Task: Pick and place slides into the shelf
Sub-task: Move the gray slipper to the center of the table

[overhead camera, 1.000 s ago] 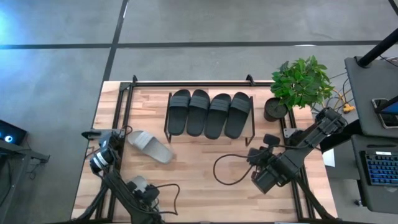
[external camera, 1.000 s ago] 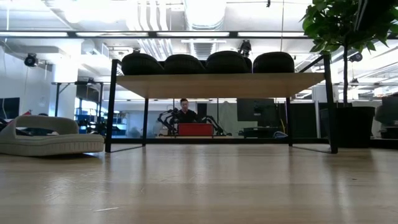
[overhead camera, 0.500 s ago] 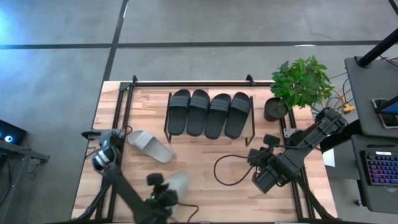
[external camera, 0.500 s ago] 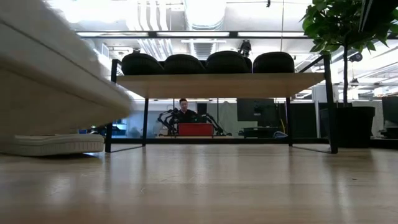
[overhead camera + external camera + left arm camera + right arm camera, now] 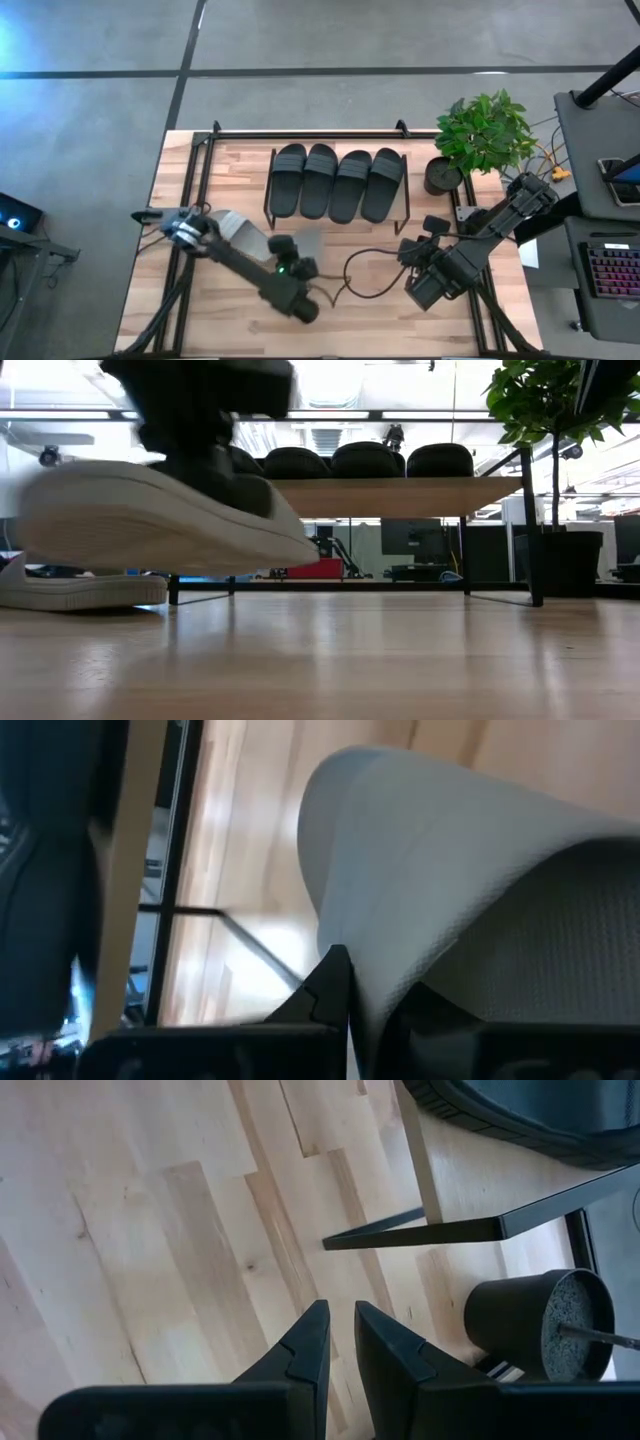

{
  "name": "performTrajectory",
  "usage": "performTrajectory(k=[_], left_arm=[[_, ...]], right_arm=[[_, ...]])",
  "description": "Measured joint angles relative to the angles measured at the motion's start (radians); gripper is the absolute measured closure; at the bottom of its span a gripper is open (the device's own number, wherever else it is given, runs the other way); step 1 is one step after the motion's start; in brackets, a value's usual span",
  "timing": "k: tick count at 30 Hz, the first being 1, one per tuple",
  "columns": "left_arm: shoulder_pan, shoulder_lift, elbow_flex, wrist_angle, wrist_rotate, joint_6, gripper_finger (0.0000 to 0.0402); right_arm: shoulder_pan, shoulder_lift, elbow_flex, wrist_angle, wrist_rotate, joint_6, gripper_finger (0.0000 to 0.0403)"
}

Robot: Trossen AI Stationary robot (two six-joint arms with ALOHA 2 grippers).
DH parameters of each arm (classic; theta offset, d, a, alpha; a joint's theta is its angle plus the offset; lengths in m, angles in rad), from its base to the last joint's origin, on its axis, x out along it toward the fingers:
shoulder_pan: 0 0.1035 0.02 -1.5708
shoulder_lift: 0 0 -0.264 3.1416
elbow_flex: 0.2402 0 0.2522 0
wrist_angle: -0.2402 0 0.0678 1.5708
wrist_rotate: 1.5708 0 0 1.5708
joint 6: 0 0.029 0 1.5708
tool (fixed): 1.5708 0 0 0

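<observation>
The table [image 5: 330, 300], a pale planked wooden top, is set on a grey floor, and an open workroom with ceiling lights and monitors is seen beyond it in the low view. The shelf [image 5: 336, 150] is stood at the table's 12 o'clock edge; its top board is filled by four dark slides [image 5: 336, 183] laid side by side, so the lower level looks like the only room left. A plant [image 5: 485, 135] in a dark pot is kept at 2 o'clock, clear of the work.

The left gripper [image 5: 300, 252] is held just short of the shelf's front, near the table's middle, clamped on a light slide [image 5: 160, 525], which is carried clear of the wood with its sole down, seemingly for sliding in beneath the board. A second light slide [image 5: 235, 228] is left lying at 9 o'clock.

The right gripper [image 5: 338, 1342] is parked at 4 o'clock, its fingers nearly together and holding nothing.
</observation>
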Motion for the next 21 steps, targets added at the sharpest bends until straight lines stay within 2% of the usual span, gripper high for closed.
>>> performTrajectory(k=[3, 6, 8, 11, 15, 21], left_arm=[[0.054, 0.000, -0.013, 0.059, 0.003, 0.042, 0.0397], [0.106, 0.003, -0.022, 0.088, 0.056, 0.050, 0.0374], [0.133, 0.007, -0.027, 0.093, 0.086, 0.044, 0.0350], [0.151, 0.008, -0.027, 0.094, 0.062, 0.042, 0.0308], [0.149, 0.008, -0.012, 0.094, 0.023, 0.047, 0.0245], [0.127, 0.007, 0.025, 0.081, 0.024, 0.050, 0.0171]], right_arm=[[0.000, 0.000, 0.000, 0.000, 0.000, 0.000, 0.0360], [0.000, 0.000, 0.000, 0.000, 0.000, 0.000, 0.0360], [0.000, 0.000, 0.000, 0.000, 0.000, 0.000, 0.0360], [0.001, 0.000, 0.000, 0.000, -0.008, 0.001, 0.0360], [0.001, 0.000, 0.000, 0.000, -0.036, 0.001, 0.0360], [0.001, 0.000, -0.001, 0.000, -0.039, 0.001, 0.0360]])
